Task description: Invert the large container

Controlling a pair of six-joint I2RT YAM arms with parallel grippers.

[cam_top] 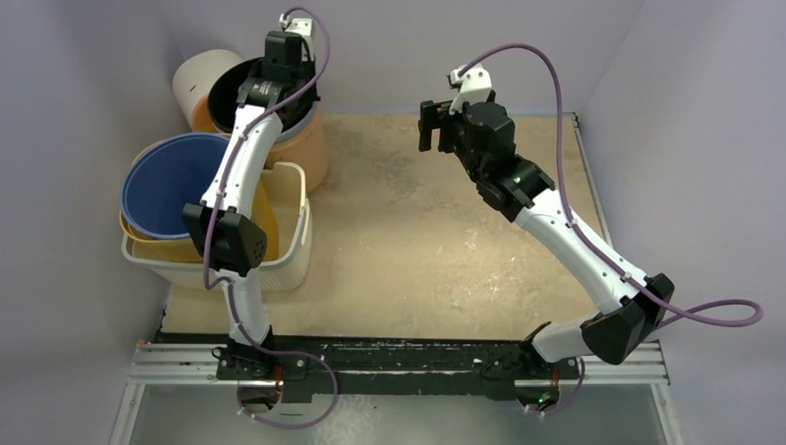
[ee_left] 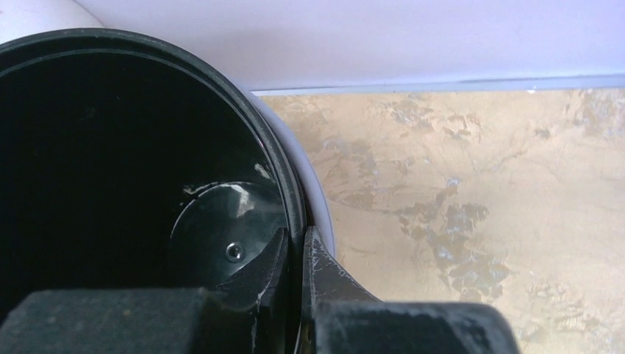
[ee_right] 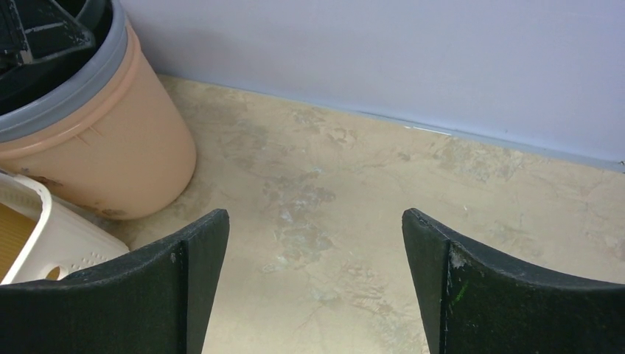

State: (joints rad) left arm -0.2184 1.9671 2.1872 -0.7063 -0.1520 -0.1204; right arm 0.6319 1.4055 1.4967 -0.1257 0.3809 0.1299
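Note:
The large container is a peach bin (cam_top: 312,156) with a grey rim band (ee_right: 74,88), standing upright at the back left with a black bucket (cam_top: 227,97) nested inside it. My left gripper (cam_top: 274,93) reaches down over its right side. In the left wrist view that gripper (ee_left: 296,234) is shut on the black bucket's rim (ee_left: 221,96), one finger inside the bucket and one outside, over the pale band. My right gripper (cam_top: 428,125) hovers open above mid-table with nothing between its fingers (ee_right: 199,251). The peach bin (ee_right: 110,140) lies to its left.
A white basket (cam_top: 292,232) holding a blue tub (cam_top: 171,185) and a yellow one stands just in front of the peach bin, touching it. A white cylinder (cam_top: 199,79) sits behind, against the back wall. Walls close the table on three sides.

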